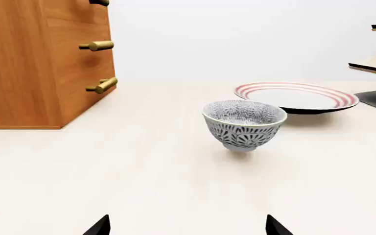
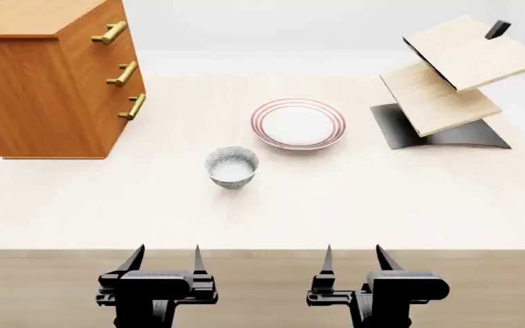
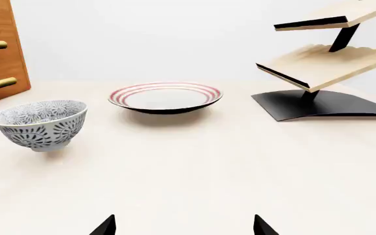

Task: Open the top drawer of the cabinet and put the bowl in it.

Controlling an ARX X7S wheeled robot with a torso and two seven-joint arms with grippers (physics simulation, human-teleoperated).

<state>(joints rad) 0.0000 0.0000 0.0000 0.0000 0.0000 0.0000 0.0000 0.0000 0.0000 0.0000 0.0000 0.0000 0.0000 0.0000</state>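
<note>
Pale tabletop (image 2: 354, 198) carries the bowl (image 2: 232, 166), standing upright and alone. Relative to the bowl: cabinet (image 2: 44, 96) far-left with top drawer (image 2: 98, 31) closed, red-ringed plate (image 2: 298, 124) just behind-right, two-tier rack (image 2: 450, 85) beyond. Left end effector (image 2: 165, 263) and right end effector (image 2: 354, 263) hang released, nearside, nothing between.

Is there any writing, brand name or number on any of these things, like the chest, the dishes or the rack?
None: no words, labels, numbers or signs show in any view.
The cabinet bears only woodgrain and brass handles.
The bowl has a speckled pattern, no letters.
The plate has only red rings.
The rack is plain wood on a black base and post.
</note>
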